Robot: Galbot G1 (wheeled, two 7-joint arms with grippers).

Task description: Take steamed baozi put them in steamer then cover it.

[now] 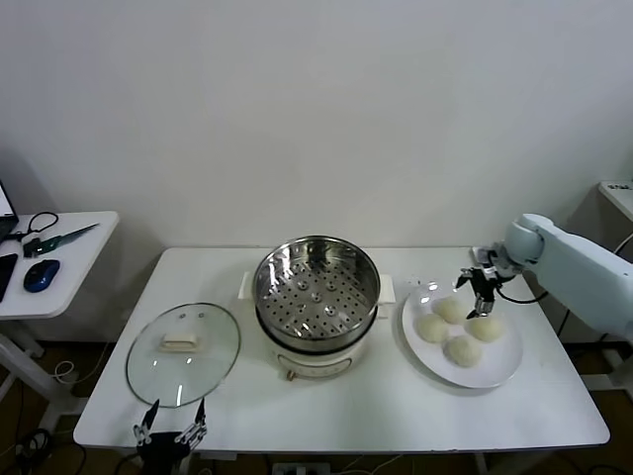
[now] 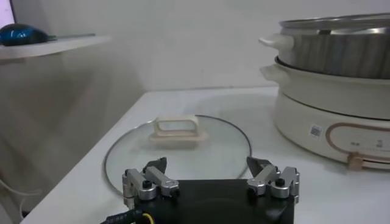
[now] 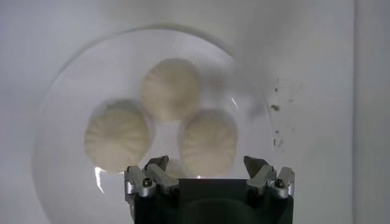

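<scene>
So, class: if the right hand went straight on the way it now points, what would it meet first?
Probably a steamed baozi on the white plate: the open right hand points down over the buns, though the exact depth is unclear.

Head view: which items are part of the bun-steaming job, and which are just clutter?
Job items:
- four buns on the white plate
- steamer, open
- glass lid, flat on the table
- right gripper, open above the buns
- left gripper, open near the lid

Clutter (side table):
- blue mouse
- cable

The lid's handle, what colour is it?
Cream-white, on the clear glass lid with its handle; the left wrist view shows it best.
</scene>
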